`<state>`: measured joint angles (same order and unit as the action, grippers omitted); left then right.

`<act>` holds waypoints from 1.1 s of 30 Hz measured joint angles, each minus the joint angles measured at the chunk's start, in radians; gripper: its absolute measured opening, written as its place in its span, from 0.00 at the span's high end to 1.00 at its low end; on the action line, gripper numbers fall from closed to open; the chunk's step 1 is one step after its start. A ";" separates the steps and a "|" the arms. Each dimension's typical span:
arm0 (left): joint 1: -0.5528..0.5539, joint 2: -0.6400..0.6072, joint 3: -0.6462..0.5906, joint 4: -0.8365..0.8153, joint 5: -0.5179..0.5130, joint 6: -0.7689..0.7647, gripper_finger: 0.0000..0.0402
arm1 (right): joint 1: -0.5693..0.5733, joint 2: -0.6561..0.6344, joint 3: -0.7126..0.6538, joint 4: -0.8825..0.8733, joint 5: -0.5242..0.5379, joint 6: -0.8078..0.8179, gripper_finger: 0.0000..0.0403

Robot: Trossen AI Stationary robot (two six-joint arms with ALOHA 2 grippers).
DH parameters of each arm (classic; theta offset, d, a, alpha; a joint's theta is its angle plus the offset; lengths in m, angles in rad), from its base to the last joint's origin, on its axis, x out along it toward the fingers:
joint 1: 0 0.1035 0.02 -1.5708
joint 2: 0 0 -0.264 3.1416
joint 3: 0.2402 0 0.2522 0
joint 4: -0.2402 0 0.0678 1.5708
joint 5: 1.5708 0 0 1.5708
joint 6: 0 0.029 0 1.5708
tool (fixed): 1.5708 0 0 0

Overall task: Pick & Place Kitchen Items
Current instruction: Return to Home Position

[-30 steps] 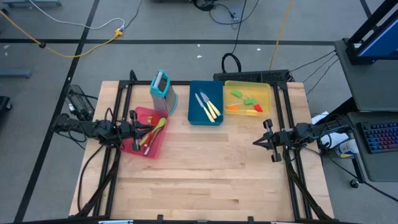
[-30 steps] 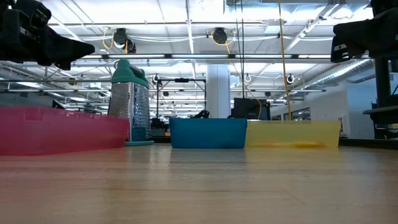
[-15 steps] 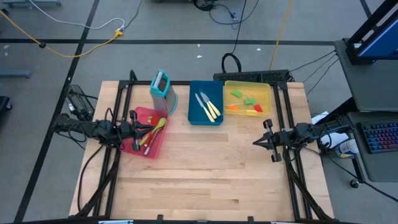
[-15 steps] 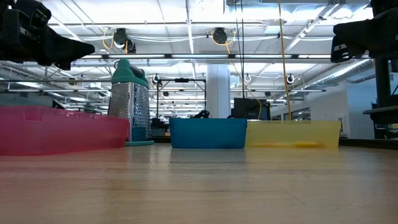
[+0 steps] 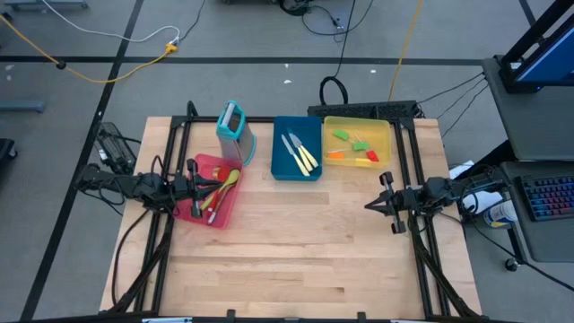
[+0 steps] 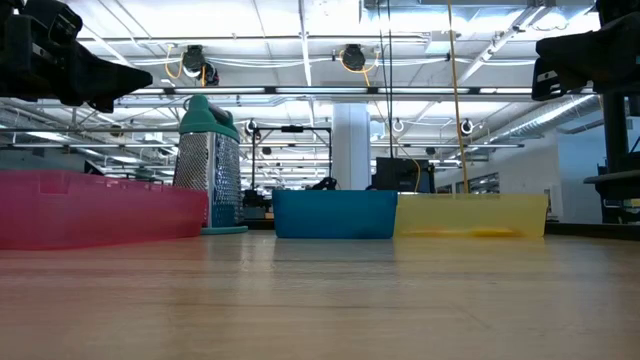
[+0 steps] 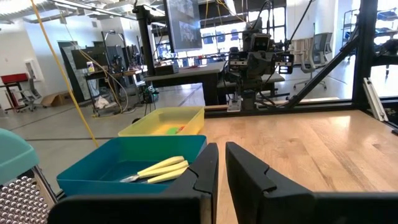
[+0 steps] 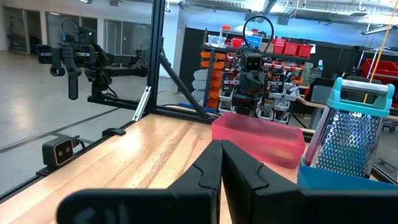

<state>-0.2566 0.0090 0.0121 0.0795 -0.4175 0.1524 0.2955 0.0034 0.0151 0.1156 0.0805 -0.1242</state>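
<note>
Front tabletop [image 5: 296, 260] lies open; grater [image 5: 231, 126] and trays [image 5: 310, 128] occupy the far half.

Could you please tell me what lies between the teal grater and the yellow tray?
The blue tray, holding cream-handled knives, sits between them, as the high view shows.

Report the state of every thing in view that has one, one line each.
red tray: holds mixed utensils
blue tray: holds cream-handled knives, lying flat
yellow tray: holds small spatulas
teal grater: upright, beside the red tray
left gripper: shut, empty, raised over the red tray
right gripper: shut, empty, raised over the table
</note>
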 joint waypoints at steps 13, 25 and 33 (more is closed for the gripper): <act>0.000 0.000 0.000 0.000 0.000 0.000 0.91 | 0.000 0.000 0.000 0.000 0.000 0.000 0.99; 0.000 0.000 0.000 0.000 0.000 0.000 0.91 | 0.000 0.000 0.000 0.000 0.000 0.000 0.99; 0.000 0.000 0.000 0.000 0.000 0.000 0.91 | 0.000 0.000 0.000 0.000 0.000 0.000 0.99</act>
<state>-0.2567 0.0090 0.0120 0.0793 -0.4175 0.1524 0.2951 0.0033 0.0151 0.1154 0.0803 -0.1241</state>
